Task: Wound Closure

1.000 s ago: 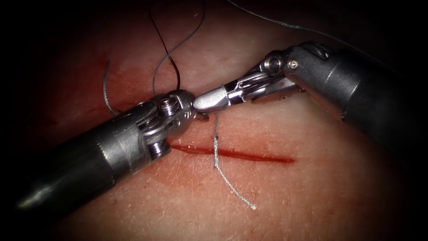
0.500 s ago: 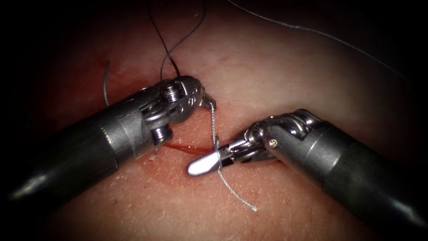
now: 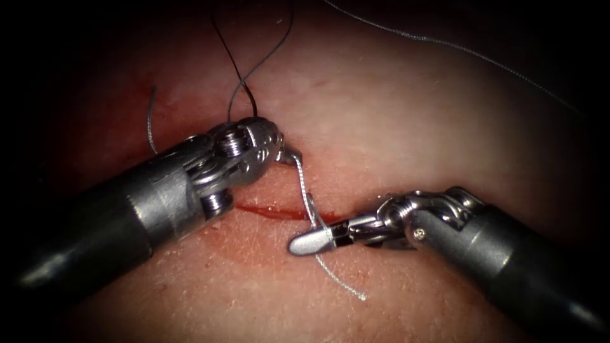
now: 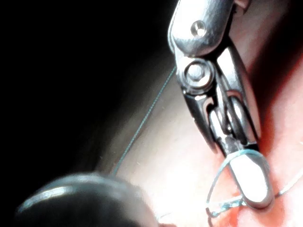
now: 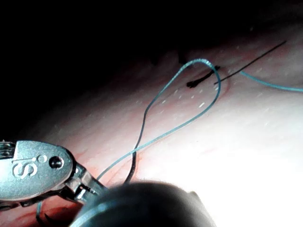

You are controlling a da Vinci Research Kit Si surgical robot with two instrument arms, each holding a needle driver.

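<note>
Left steel needle driver [image 3: 287, 154] gripped the pale braided thread [image 3: 304, 188] above the red cut [image 3: 270, 211] in the pink pork tissue [image 3: 406, 127]. Right steel needle driver [image 3: 304, 244] sat with closed jaws, thread wrapped around them, over the cut. Curved needle position undetermined

Around my working field the endoscope view falls into black at every edge and corner. Light pools brightest in the middle and upper right of the frame and fades outward. I can make out no walls, floor, furniture or windows in that dark.
</note>
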